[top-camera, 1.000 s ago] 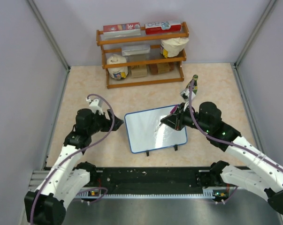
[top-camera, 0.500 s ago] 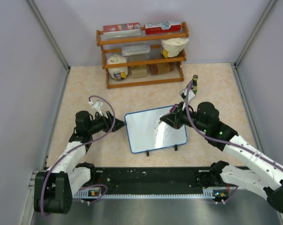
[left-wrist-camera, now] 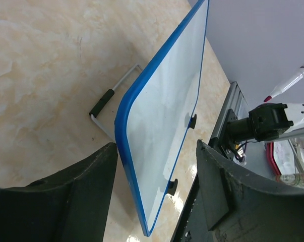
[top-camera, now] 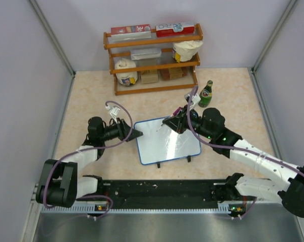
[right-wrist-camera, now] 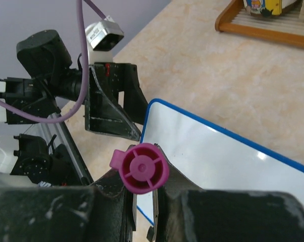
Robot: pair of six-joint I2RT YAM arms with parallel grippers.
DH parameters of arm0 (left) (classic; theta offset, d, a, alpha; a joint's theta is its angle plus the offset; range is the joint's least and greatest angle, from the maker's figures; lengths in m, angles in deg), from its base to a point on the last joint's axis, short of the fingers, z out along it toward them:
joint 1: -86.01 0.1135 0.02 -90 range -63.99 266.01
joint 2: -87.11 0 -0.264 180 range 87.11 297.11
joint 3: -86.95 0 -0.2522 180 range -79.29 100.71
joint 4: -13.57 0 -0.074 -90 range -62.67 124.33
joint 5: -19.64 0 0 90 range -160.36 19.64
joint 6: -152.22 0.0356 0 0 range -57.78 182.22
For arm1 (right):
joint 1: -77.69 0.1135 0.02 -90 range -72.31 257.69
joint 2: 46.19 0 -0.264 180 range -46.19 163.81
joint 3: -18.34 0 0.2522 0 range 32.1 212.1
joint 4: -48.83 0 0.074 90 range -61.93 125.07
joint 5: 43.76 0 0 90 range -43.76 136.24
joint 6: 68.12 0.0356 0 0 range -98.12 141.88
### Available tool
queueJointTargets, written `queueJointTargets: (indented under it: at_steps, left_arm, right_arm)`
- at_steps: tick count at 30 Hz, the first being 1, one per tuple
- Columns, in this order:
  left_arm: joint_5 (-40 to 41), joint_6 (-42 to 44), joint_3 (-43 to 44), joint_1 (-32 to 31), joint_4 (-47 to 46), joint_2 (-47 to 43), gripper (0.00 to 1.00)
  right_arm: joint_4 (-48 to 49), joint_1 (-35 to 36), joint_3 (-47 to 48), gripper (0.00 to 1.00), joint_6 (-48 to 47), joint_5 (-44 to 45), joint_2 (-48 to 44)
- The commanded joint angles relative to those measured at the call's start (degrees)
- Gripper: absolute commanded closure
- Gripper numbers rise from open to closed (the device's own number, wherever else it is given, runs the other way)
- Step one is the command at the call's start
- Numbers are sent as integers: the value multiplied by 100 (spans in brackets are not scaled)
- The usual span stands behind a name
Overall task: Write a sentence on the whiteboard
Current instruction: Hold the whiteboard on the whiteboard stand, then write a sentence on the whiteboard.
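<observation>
Left fingers point(top-camera: 133, 133) released, straddling whiteboard point(top-camera: 169, 146) edge, likely to steady it; right fingers point(top-camera: 175, 123) clenched on marker point(right-wrist-camera: 143, 168), ready to write.

From where I stand I count two robot arms, a left arm point(top-camera: 83, 154) and a right arm point(top-camera: 257, 159), one whiteboard point(top-camera: 167, 141), one marker point(right-wrist-camera: 143, 168) and one green bottle point(top-camera: 206, 94). At the back there is one wooden rack point(top-camera: 152, 42) of three tiers, with two boxes point(top-camera: 130, 30) on its top tier.

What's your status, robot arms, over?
Left gripper open, jaws straddling left edge of whiteboard. Right gripper shut on pink-ended marker, at board's far edge. Green bottle behind, clear of board.
</observation>
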Motion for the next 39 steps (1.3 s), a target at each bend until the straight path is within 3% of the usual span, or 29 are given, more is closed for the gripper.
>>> queueJointTargets:
  at_steps: [1, 11, 20, 39]
  left_arm:
    - [-276, -15, -43, -119, -847, 147, 34]
    - [-346, 46, -289, -269, -1348, 464, 64]
    - [-408, -24, -316, -278, -1471, 613, 99]
    - [-373, 117, -289, -278, -1296, 666, 100]
  right_arm:
    - [926, 154, -53, 100, -136, 225, 184]
    - [1357, 347, 79, 100, -215, 445, 808]
    - [1700, 453, 44, 100, -259, 585, 1080]
    - [1937, 673, 17, 100, -303, 1499, 1511]
